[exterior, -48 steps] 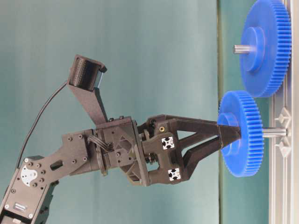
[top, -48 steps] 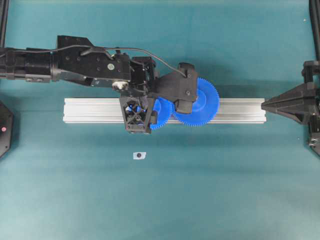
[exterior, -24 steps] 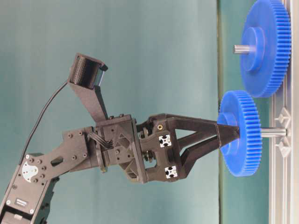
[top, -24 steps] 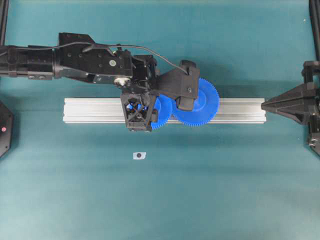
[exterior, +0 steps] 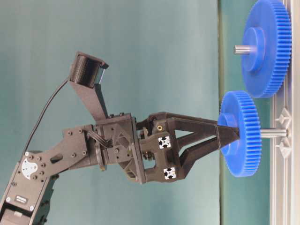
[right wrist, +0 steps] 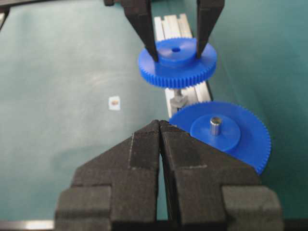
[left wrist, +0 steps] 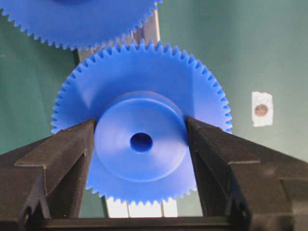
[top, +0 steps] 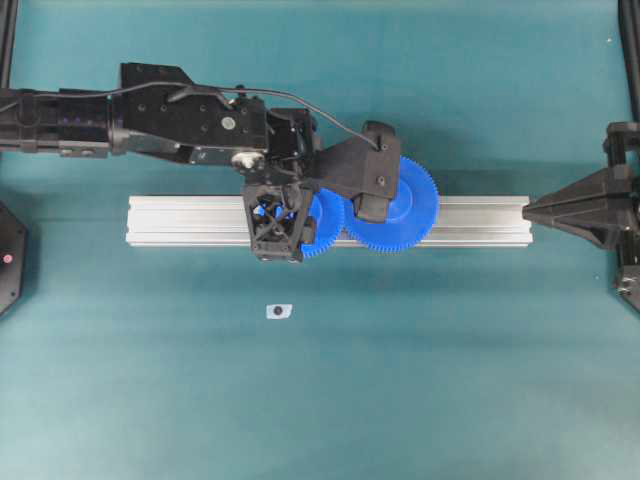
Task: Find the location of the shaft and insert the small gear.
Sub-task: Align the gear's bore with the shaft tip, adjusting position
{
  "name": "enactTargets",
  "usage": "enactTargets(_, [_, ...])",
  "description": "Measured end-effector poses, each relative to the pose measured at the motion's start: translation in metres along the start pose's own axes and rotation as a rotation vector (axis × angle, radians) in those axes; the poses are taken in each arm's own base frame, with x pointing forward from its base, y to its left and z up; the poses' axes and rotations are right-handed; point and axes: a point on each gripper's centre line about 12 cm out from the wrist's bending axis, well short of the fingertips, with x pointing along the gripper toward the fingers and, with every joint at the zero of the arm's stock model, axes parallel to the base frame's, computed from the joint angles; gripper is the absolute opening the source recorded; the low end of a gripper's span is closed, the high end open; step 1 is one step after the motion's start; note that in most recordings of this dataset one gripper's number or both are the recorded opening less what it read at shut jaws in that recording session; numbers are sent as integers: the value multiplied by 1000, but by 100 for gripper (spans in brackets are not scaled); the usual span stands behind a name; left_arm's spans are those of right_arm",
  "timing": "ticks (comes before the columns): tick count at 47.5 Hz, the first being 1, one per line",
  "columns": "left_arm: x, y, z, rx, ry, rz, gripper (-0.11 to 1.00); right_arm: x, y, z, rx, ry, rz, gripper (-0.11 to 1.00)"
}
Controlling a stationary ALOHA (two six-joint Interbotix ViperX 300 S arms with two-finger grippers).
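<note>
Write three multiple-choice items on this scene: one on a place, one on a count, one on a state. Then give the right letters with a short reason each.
1. Where is the small gear?
A. flat on the cloth
B. above the rail, held on a thin shaft
C. on top of the large gear

2. How many blue gears are there?
A. one
B. two
C. three

3. How does the left gripper stand?
A. closed on the small gear's hub
B. wide open, away from the gears
C. closed on the large gear's teeth

Answers:
1 B: the table-level view shows the shaft running from this gear to the rail.
2 B: the right wrist view shows a small one and a large one.
3 A: the left wrist view shows both fingers pressed against the hub's sides.
</note>
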Motion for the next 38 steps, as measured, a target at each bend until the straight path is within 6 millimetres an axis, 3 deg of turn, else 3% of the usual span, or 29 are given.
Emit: enactTargets(38, [5, 2, 2, -1, 33, -7, 65, 0, 0, -2, 2, 3, 0, 2])
